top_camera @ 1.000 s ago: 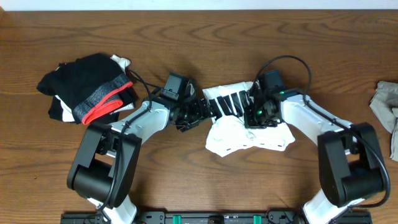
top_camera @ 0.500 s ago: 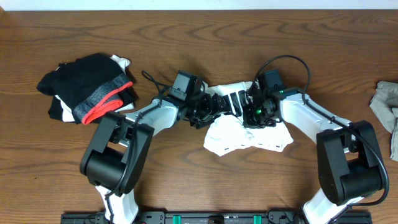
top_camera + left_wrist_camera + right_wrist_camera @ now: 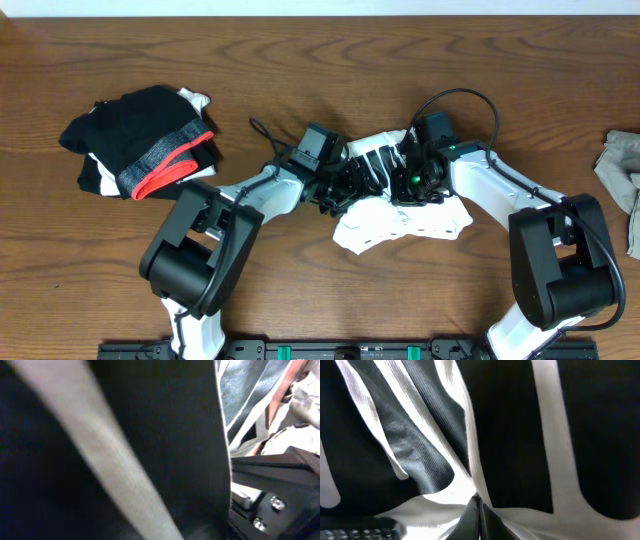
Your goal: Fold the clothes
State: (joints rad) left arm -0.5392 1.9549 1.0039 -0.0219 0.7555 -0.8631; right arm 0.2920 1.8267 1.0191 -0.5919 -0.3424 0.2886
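The clothes, a white T-shirt with black lettering, lie bunched in the middle of the table. My left gripper is pressed into the shirt's left edge by the lettering. In the left wrist view black print and a pale stripe of the clothes fill most of the frame, with part of the gripper showing at the lower right. My right gripper is on top of the shirt. In the right wrist view the right gripper is shut, with a fold of the white clothes drawn up to its tips.
A pile of black garments with a grey-and-red band sits at the far left. A small grey-beige cloth lies at the right edge. Bare wooden table stretches behind the arms.
My left arm has slid right, from beside the shirt's left edge into the lettered part, pushing that edge in. The right arm has stayed where it was.
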